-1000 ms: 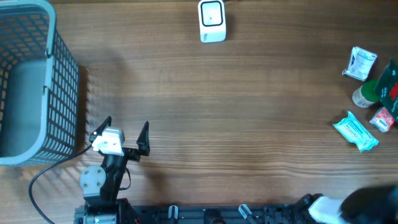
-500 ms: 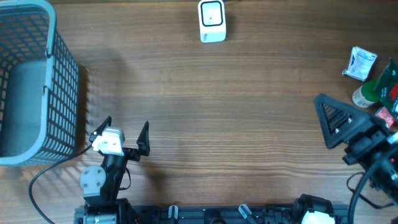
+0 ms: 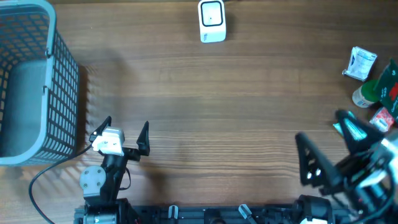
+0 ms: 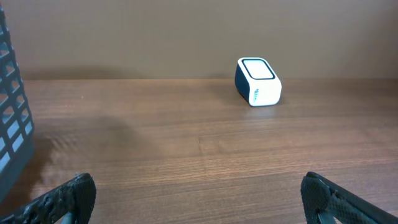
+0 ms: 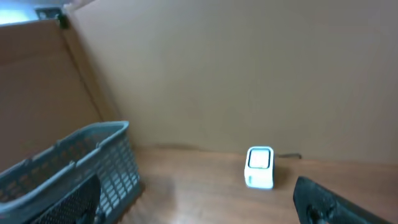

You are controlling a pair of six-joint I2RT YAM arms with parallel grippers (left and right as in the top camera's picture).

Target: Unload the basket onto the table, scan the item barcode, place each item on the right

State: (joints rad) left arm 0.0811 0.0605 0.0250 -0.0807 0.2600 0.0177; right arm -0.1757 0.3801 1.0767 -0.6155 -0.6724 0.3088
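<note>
The white barcode scanner (image 3: 212, 20) stands at the far middle of the table; it also shows in the left wrist view as the scanner (image 4: 258, 81) and in the right wrist view as the scanner (image 5: 260, 167). Packaged items lie at the right edge: a white packet (image 3: 360, 63), a green item (image 3: 374, 89), a red packet (image 3: 382, 118) and a light blue packet (image 3: 356, 129) partly under my right arm. My right gripper (image 3: 320, 127) hovers open beside them, holding nothing. My left gripper (image 3: 126, 124) rests open and empty at the near left.
A grey mesh basket (image 3: 25, 81) fills the far left corner, close to the left gripper; its wall shows in the left wrist view (image 4: 12, 124) and the basket in the right wrist view (image 5: 74, 168). A black cable (image 3: 37, 180) trails by the left arm's base.
The right arm has come into view from the near right corner, first over the items, now lower and further left. The left arm has not moved.
</note>
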